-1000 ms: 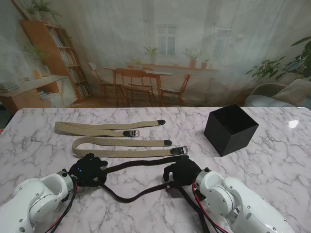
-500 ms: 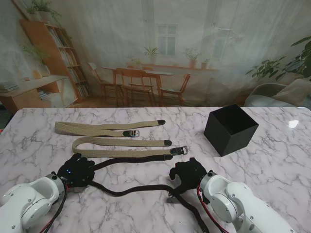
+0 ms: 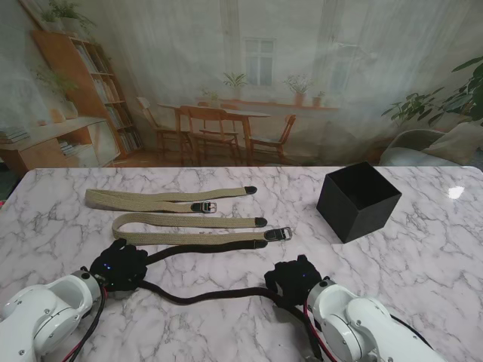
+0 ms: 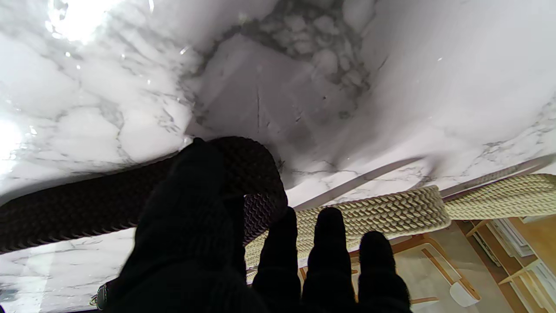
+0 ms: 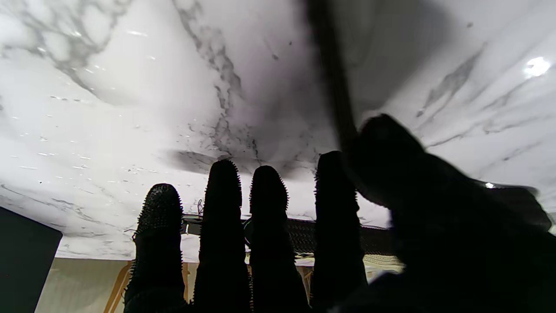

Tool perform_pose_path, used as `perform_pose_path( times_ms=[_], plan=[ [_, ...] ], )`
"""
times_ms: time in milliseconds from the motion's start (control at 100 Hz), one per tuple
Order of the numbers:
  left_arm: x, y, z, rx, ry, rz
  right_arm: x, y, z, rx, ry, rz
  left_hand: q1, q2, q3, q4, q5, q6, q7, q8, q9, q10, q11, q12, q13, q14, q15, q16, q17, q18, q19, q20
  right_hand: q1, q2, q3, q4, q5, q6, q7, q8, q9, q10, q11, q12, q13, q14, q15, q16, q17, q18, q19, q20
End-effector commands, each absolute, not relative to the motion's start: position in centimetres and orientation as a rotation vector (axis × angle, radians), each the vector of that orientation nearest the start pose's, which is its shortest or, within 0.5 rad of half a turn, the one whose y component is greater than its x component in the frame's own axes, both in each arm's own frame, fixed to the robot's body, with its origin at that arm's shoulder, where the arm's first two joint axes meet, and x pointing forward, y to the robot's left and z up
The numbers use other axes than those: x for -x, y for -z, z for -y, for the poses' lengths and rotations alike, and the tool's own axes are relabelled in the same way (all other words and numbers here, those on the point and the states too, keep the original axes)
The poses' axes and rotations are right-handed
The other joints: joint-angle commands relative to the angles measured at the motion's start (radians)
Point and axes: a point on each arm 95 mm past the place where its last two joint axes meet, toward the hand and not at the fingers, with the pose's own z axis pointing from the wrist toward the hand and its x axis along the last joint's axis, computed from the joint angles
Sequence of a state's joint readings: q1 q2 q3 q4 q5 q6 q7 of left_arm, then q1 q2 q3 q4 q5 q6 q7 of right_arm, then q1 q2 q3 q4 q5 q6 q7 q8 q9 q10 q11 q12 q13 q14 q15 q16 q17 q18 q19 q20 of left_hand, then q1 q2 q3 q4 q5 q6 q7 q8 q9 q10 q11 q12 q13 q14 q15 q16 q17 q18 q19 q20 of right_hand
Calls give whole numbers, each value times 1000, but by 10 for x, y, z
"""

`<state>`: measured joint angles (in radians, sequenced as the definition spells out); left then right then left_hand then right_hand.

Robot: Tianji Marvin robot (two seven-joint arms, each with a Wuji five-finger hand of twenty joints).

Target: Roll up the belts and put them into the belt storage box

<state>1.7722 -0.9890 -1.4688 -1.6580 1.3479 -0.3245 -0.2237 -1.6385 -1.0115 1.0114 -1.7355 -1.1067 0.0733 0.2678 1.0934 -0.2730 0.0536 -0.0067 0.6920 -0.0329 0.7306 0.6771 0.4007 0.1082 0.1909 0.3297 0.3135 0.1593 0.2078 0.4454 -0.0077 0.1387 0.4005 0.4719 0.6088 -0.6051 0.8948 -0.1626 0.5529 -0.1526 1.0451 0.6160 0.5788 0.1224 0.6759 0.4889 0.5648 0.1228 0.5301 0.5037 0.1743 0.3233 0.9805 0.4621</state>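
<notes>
Since the earliest picture, the left hand (image 3: 118,265) is drawn back toward the left and nearer to the robot, and it is little shifted over the last half second. The right hand (image 3: 296,278) is drawn nearer as well and slightly to the right. The black belt (image 3: 204,296) between the two hands is pulled flatter: the deep dip seen a second ago is now a shallow, stretched curve.
</notes>
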Motion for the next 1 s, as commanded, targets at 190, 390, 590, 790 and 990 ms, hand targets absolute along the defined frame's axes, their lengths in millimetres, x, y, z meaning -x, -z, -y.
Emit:
perform_pose_path(
  times_ms=[190,390,590,790,990],
  plan=[
    [-345,363,-107,985,924,-1997,-335,384,-39,-1186,-1186,-1925,42,28,14,-6,60,-5,-10,-14,20,11,1,18,12,-4,6,16,-20,15,27,-22,156,-41,148,-51,168,-182,68,-25,146,-40,8,69,156,-40,43,-9,29,22,24,26],
    [-341,358,-120,971,883,-1945,-350,381,-33,-1109,-1183,-1890,44,30,13,-7,58,-6,-12,-13,22,12,0,18,10,-2,5,16,-20,16,29,-27,147,-24,131,-69,197,-238,22,-53,165,-46,-11,71,167,-44,39,-11,38,22,26,26],
    [-337,361,-126,961,863,-1927,-352,389,-32,-1103,-1146,-1904,43,34,11,-7,55,-9,-14,-11,28,13,2,20,11,-2,6,16,-18,20,34,-29,31,-73,86,-66,159,-175,10,-95,166,-54,-7,55,174,-47,41,-10,44,19,32,25],
    [-337,361,-127,958,861,-1912,-350,389,-29,-1112,-1179,-1838,44,37,10,-6,51,-9,-15,-9,27,14,1,20,7,1,5,15,-20,20,38,-32,76,-120,143,-67,135,-196,97,8,466,-156,148,140,417,-95,172,41,111,35,57,21],
    [-336,355,-128,921,880,-1876,-354,384,-26,-1028,-1270,-1691,44,40,8,-6,47,-10,-16,-9,29,15,4,22,3,0,5,14,-22,22,43,-34,85,-138,176,-79,135,-216,134,9,488,-166,234,93,443,-100,227,69,163,9,108,13]
  ],
)
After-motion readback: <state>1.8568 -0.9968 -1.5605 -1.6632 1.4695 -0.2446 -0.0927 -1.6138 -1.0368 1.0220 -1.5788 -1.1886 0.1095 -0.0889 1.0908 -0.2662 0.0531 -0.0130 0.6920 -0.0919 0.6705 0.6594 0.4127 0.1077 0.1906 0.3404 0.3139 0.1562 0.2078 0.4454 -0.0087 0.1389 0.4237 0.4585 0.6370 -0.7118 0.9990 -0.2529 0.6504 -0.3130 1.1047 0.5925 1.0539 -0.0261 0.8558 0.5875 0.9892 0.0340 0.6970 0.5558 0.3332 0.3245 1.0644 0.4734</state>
